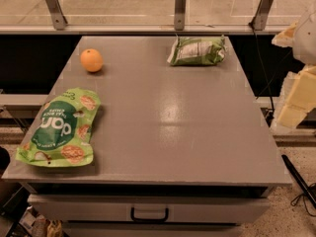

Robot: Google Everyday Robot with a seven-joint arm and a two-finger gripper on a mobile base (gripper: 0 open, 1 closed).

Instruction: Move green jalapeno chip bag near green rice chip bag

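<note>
The green jalapeno chip bag [197, 51], small, puffy and crinkled with a white text panel, lies at the far right of the grey table [163, 117]. The green rice chip bag [61, 129], a large flat pouch with white letters and pictures of round chips, lies at the near left corner. My gripper [290, 113] is at the end of the pale arm at the right edge of the view. It is off the table's right side, well away from both bags, and holds nothing that I can see.
An orange [92, 60] sits at the far left of the table. A glass rail with metal posts [180, 9] runs behind the table. A drawer with a dark handle [149, 215] is under the front edge. Cables [301, 181] lie on the floor at right.
</note>
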